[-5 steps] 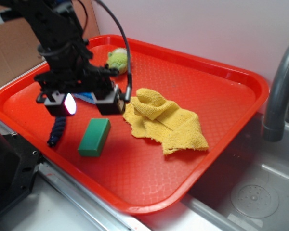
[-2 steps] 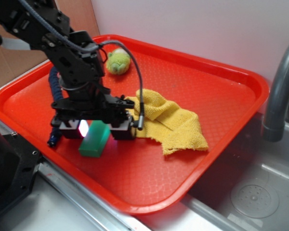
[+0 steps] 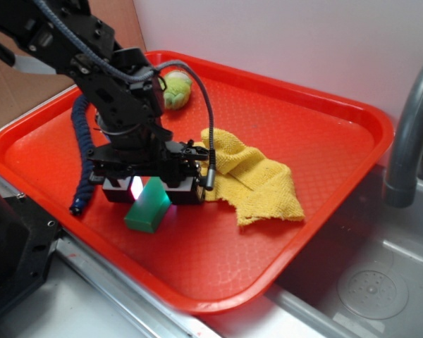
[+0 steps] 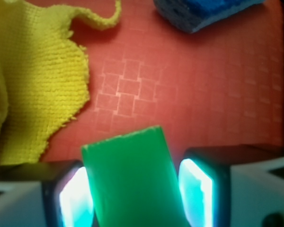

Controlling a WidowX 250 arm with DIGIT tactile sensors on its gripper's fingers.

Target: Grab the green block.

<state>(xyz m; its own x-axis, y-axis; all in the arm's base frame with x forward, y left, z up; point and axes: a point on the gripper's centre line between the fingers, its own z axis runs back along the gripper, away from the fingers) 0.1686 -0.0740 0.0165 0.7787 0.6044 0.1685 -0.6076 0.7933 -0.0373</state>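
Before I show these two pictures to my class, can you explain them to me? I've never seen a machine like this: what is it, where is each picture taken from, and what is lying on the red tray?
The black machine is a small robot arm ending in a gripper, a two-fingered clamp. One picture is taken from outside, looking down at the red tray beside a sink. The other comes from a camera on the arm's wrist, looking down past the fingers, whose pads glow.

On the tray lie the green block, a crumpled yellow cloth, a fuzzy yellow-green ball at the far side, a dark blue rope, and a blue sponge seen only in the wrist picture.

The fingers sit on either side of the block, closed against it, so it is now held.
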